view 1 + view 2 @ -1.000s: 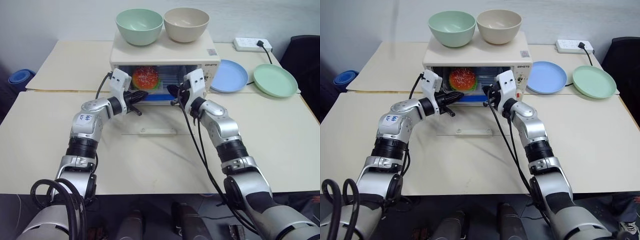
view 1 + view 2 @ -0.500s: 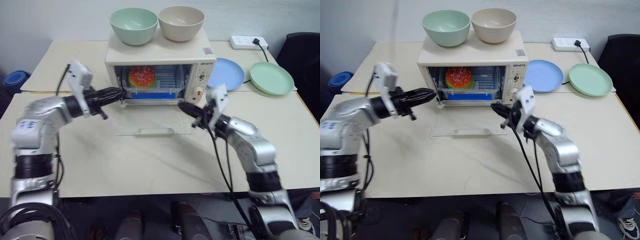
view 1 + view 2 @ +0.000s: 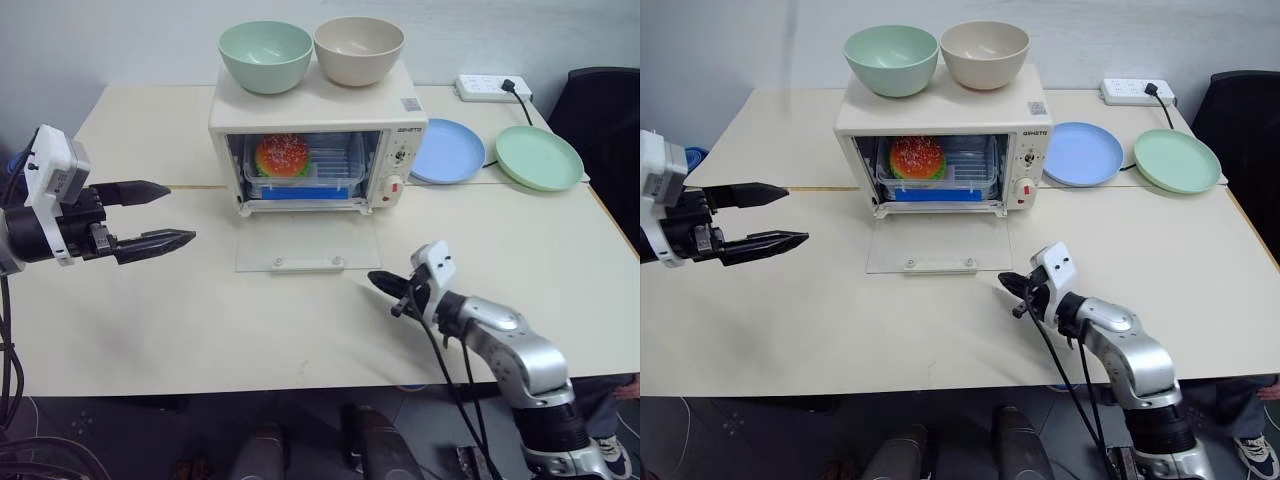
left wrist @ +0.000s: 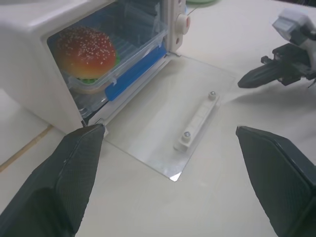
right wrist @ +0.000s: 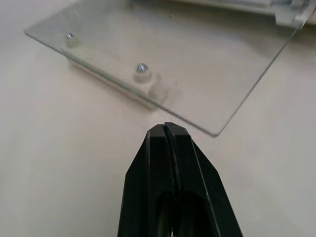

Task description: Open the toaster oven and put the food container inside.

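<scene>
The oven [image 3: 318,140] stands at the back of the desk [image 3: 200,320], its glass door [image 3: 308,243] flat on the desk. The container [image 3: 305,165] sits inside on the rack, blue strip at the front edge. The left gripper [image 3: 160,213] hangs well left of the door, fingers wide apart and empty. The right gripper [image 3: 383,284], fingers pressed together, is just off the door's front right corner. The glass door lies between them.
</scene>
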You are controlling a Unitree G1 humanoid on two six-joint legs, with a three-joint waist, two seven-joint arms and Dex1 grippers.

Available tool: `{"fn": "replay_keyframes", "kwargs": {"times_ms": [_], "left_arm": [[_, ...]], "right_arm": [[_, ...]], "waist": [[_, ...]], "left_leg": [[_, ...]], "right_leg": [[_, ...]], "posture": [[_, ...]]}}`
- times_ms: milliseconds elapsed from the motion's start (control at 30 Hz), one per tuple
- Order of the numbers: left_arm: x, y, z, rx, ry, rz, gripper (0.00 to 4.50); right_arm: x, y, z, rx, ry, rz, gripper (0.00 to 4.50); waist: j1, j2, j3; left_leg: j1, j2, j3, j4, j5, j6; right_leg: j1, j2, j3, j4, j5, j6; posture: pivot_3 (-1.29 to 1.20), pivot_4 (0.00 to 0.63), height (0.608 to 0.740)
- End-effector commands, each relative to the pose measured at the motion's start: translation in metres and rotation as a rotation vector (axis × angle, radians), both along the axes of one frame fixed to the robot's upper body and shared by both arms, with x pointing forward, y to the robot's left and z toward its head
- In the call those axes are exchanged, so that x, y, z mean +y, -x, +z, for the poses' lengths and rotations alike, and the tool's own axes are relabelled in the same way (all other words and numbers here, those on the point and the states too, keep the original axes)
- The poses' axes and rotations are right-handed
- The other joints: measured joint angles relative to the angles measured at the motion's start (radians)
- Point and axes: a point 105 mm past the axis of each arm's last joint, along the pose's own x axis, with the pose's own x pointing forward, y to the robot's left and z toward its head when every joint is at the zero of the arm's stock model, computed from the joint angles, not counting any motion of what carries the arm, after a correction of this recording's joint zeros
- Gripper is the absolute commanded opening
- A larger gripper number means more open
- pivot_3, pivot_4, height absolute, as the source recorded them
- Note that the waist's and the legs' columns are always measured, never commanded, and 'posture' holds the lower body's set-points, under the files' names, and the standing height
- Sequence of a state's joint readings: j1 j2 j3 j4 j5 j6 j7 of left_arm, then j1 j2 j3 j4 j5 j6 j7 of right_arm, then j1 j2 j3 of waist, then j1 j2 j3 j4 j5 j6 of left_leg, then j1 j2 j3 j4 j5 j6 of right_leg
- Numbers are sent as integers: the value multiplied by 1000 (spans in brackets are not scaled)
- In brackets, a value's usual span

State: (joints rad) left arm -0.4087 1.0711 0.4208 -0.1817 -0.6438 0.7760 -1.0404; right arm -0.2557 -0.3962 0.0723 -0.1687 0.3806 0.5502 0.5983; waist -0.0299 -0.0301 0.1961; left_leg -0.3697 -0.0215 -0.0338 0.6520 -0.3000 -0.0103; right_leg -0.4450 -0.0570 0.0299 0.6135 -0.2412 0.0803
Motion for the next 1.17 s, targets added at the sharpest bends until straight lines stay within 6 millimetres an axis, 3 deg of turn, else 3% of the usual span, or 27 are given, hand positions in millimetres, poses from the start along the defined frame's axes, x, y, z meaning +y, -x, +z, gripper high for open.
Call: {"fn": "replay_keyframes", "kwargs": {"times_ms": [33,133,267,500,600,700,867,1100,1167], "left_arm": [[8,3,17,-72,-18,30,4473],[8,4,18,-78,-17,32,4473],[9,5,16,-77,-23,28,4473],[20,3,18,-93,4,73,4473],[22,2,18,-100,14,81,4473],[22,3,18,-100,15,71,4500],[19,9,21,-98,16,35,4500],[20,19,24,-84,19,7,4500],[19,22,24,-79,21,1,4500]], "right_arm": [[1,-12,4,-59,10,-22,0],[4,-22,7,-84,-4,-29,0],[9,-30,31,-141,-61,-9,0],[-10,-33,125,-330,-205,41,0],[-22,-23,144,-348,-153,109,0],[-34,-1,148,-315,-58,228,536],[-61,30,159,-235,49,359,2162],[-88,34,183,-235,40,288,4461],[-89,32,182,-248,57,270,4461]], "waist": [[0,0,0],[-1,0,0],[-2,0,0],[0,0,0],[3,0,0],[4,0,0],[4,2,2],[-2,2,2],[-1,2,2]], "left_leg": [[0,0,1,0,0,0],[0,0,2,0,0,0],[1,0,2,-1,0,0],[0,1,2,-1,0,0],[0,1,1,-2,0,0],[-1,1,-1,-3,0,0],[-2,0,2,-3,-1,2],[3,3,11,-1,-2,3],[3,3,11,-1,-2,3]], "right_leg": [[0,0,0,0,0,0],[0,0,0,0,0,1],[-1,0,0,0,0,1],[-1,0,0,0,1,1],[-1,0,0,-1,1,1],[0,-1,0,-4,0,1],[-1,-1,0,-5,0,1],[0,2,3,-2,1,2],[0,3,3,-2,1,2]], "posture": [[0,150,740],[0,150,740],[0,150,740],[0,150,740],[0,150,740],[0,150,740],[0,150,740],[0,150,740],[0,150,740]]}}
